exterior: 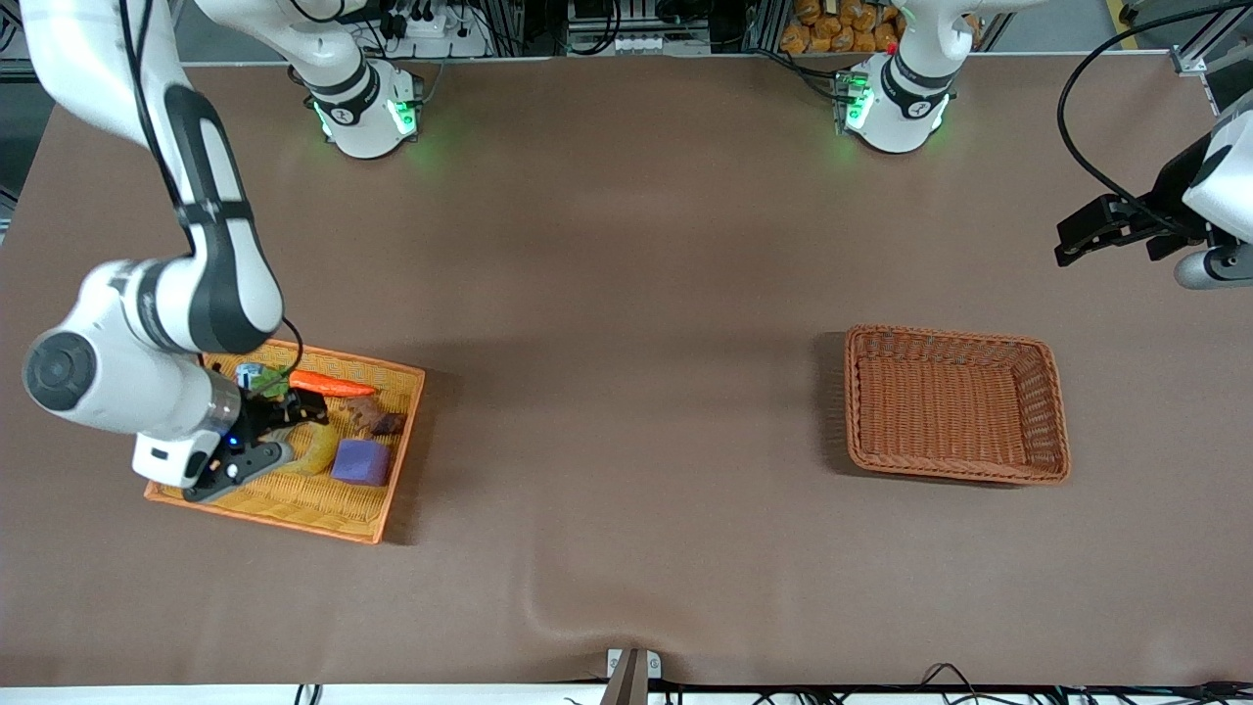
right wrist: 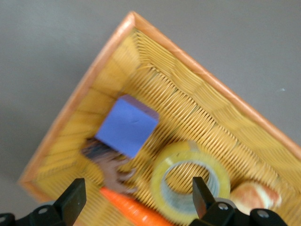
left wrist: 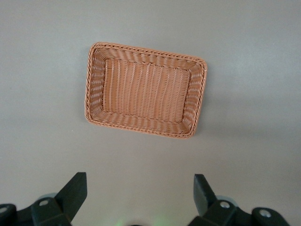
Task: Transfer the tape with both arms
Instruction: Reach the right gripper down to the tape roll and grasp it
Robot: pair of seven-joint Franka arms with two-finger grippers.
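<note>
The tape (right wrist: 190, 181), a translucent yellow ring with a grey-white core, lies flat in the yellow woven tray (right wrist: 117, 61); in the front view it (exterior: 318, 448) shows partly under my right gripper. My right gripper (exterior: 282, 436) hangs open and empty just above the tray, over the tape and a carrot; in the right wrist view the gripper (right wrist: 136, 197) has one finger (right wrist: 201, 190) over the tape's rim. My left gripper (exterior: 1069, 243) waits open and empty, high over the table at the left arm's end; it also shows in the left wrist view (left wrist: 139, 188).
The tray (exterior: 392, 490) also holds a purple cube (exterior: 360, 461), an orange carrot (exterior: 331, 385), a brown object (exterior: 377, 417) and a bread roll (right wrist: 254, 197). An empty brown wicker basket (exterior: 1052, 392) stands toward the left arm's end and shows in the left wrist view (left wrist: 94, 89).
</note>
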